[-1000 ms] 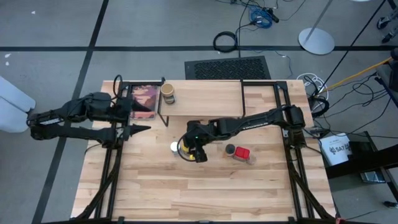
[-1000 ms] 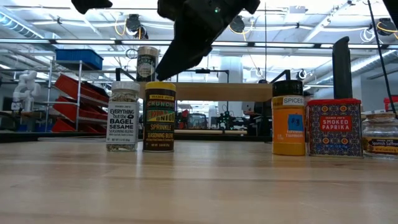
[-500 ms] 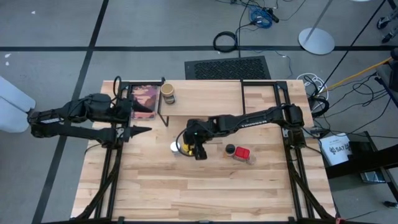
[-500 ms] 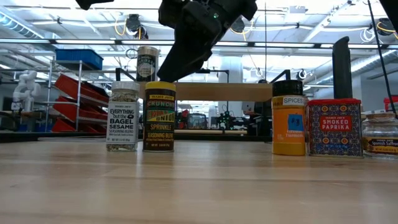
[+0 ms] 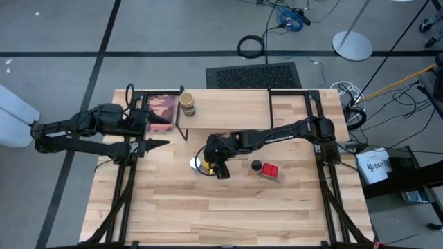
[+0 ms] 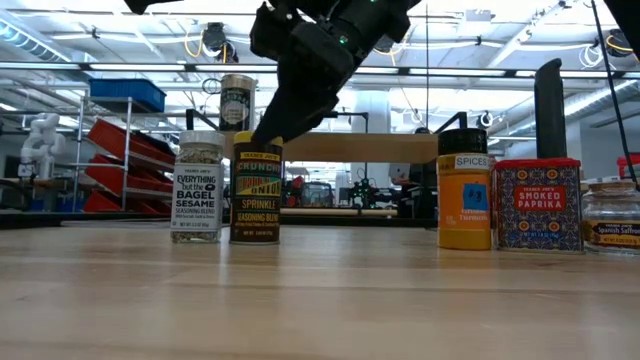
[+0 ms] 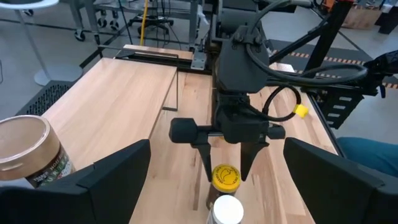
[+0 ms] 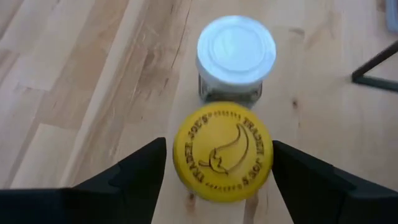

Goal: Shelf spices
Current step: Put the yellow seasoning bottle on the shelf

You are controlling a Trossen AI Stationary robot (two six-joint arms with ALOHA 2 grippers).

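Directly above the yellow-lidded jar (image 8: 222, 152) sits your right end effector (image 5: 216, 168), its two fingers spread wide and straddling the lid, one on each side, with nothing gripped yet. That jar stands on the surface just in front of the shelf (image 5: 235, 109), touching or nearly touching the white-lidded jar (image 8: 236, 51) beside it. Farther along from the yellow-lidded jar, away from its white neighbour, you have the dark-lidded orange jar (image 6: 463, 195), the red box (image 6: 538, 204) and a small jar (image 6: 612, 217) at the edge of the low view, all on the surface. Only the tan jar (image 5: 187, 104) is already up on the shelf, at its end nearest the framed picture (image 5: 160, 108).

You are at the approach stage of picking the second spice, by my reading. The next move calls for lowering until the fingers reach the body of the yellow-lidded jar below its lid, then closing squarely. Watch the white-lidded jar: it is close enough that a finger coming down could nudge or topple it.

Your left end effector (image 5: 154, 144) waits well to the side of the yellow-lidded jar, near the framed picture, fingers apart and empty.
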